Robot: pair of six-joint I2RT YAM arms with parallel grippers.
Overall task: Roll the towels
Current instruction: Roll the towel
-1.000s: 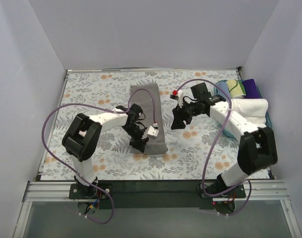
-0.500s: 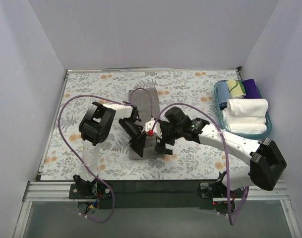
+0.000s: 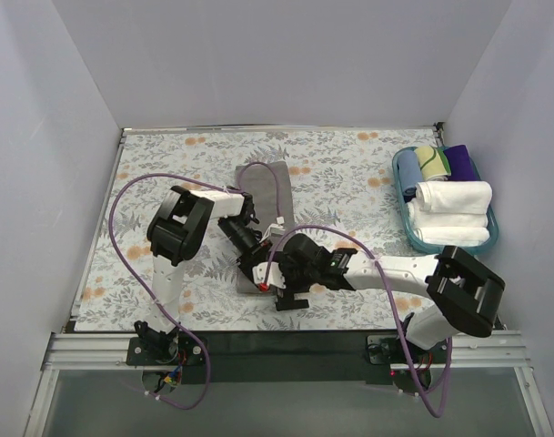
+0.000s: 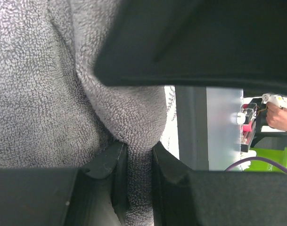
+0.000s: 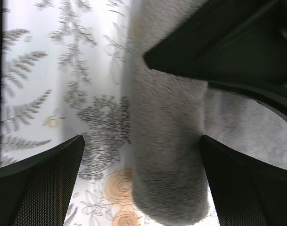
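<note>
Now astride near end of towel (image 3: 269,182) with right gripper (image 3: 280,288), jaws wide apart, swung in from just right of towel; left gripper (image 4: 138,155) clamped on towel fold. Rolling can start.

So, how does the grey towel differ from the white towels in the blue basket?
The grey towel lies mostly flat on the table, its near end pinched by the left gripper. The white towels sit fully rolled in the basket, untouched. Both are soft cloth.

The right gripper (image 5: 143,162) is holding its fingers (image 5: 44,183) wide apart, flanking the grey towel (image 5: 169,165). The towel's rolled end is lying on the floral covering (image 5: 63,70). A black part (image 5: 228,42) is overlapping it above.
</note>
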